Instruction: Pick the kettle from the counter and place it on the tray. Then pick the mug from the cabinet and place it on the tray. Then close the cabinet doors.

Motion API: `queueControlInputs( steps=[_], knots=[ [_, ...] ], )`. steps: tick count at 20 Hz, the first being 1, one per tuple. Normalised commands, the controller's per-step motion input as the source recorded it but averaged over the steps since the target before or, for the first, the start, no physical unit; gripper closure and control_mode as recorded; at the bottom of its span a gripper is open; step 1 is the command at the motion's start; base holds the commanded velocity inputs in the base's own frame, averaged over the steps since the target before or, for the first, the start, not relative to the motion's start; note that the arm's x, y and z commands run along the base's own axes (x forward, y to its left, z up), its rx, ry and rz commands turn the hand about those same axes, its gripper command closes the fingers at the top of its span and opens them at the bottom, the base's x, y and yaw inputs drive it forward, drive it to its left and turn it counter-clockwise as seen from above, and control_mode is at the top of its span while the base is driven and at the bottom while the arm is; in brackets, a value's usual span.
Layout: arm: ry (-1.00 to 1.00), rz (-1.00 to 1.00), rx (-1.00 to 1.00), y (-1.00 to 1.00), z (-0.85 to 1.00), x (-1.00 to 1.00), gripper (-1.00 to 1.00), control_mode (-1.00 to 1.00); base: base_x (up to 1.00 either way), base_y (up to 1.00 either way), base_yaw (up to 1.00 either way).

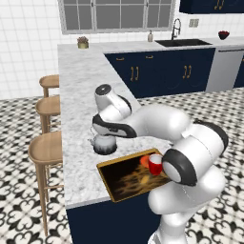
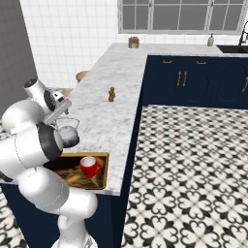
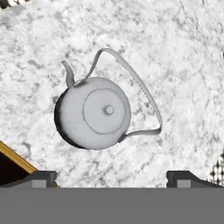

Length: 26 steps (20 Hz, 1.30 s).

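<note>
The arm is reaching low over the counter (image 1: 78,90), bent sharply at the elbow, with the hand pointing straight down above the kettle (image 3: 93,113). The gripper (image 3: 112,178) is hanging over it with fingers (image 3: 41,178) spread wide, grasping nothing. The kettle is standing upright on the counter just beside the tray (image 1: 114,183), its wire handle standing upright over the lid and its spout pointing away from the tray. The mug (image 1: 155,164) is sitting upright on the tray. A small brown mill (image 2: 111,94) is standing farther along the counter.
</note>
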Motion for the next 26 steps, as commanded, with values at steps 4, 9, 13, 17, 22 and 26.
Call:
queueControlInputs(
  steps=[4, 9, 13, 17, 22, 26],
  knots=[
    [0.00, -0.04, 0.00, 0.00, -0.17, 0.09, -1.00, -1.00, 0.00, 0.00, 0.00],
    [0.01, -0.01, 0.04, 0.00, -0.13, 0.33, -1.00, -1.00, 0.00, 0.00, 0.00],
    [0.03, 0.00, 0.03, 0.00, -0.12, 0.24, -1.00, -1.00, 0.00, 0.00, 0.00],
    [0.03, 0.00, 0.04, 0.00, -0.15, 0.13, -1.00, -1.00, 0.00, 0.00, 0.00],
    [0.01, 0.00, 0.02, 0.00, -0.14, 0.09, -1.00, -1.00, 0.00, 0.00, 0.00],
    [0.00, 0.00, 0.00, 0.01, -0.13, 0.13, -1.00, -1.00, 0.00, 0.00, 0.00]
  ],
)
